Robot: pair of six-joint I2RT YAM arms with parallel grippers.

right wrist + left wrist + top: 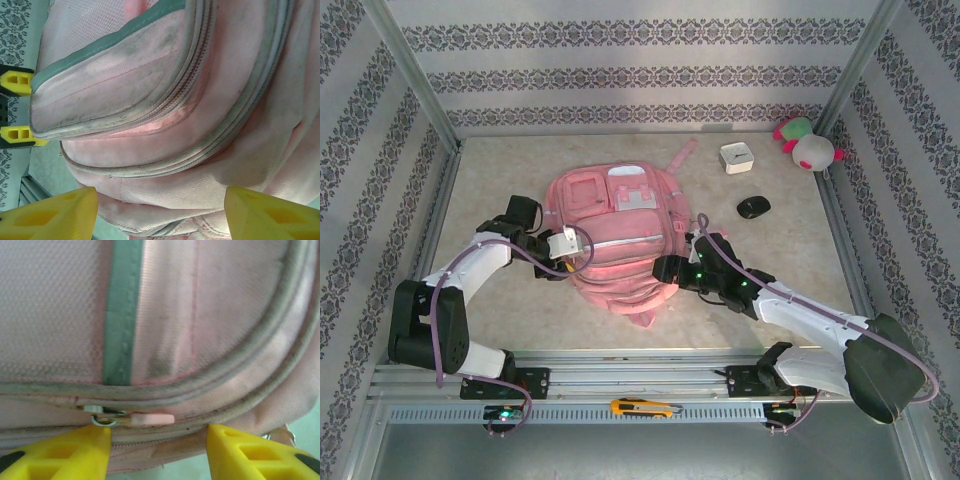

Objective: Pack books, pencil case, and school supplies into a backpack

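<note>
patterned grey wallpaper closes round a beige table (500, 190) on three sides. at the 8 o'clock edge of the backpack (615, 235) sits the left gripper (159, 451). its yellow fingers (75, 450) stand partly apart with nothing pinched between them. a pink zip pull (152, 418) on a metal ring lies in the gap just above the tips, and whether the ring touches the nearer finger cannot be told.

the backpack itself lies flat in the middle of the table, front pockets up, with one pink strap trailing toward 1 o'clock. at its 4 o'clock edge is the right gripper (161, 212), spread wide. the bag's lower seam runs across the gap between the tips, and it has hold of nothing.

further right, a small white box (735, 158) rests at 1 o'clock on the table, a black mouse (753, 207) at 2 o'clock from the bag, and a pink-and-green plush toy (807, 145) in the far corner at 1 o'clock. a yellow utility knife (645, 407) lies on the rail at 6 o'clock.
</note>
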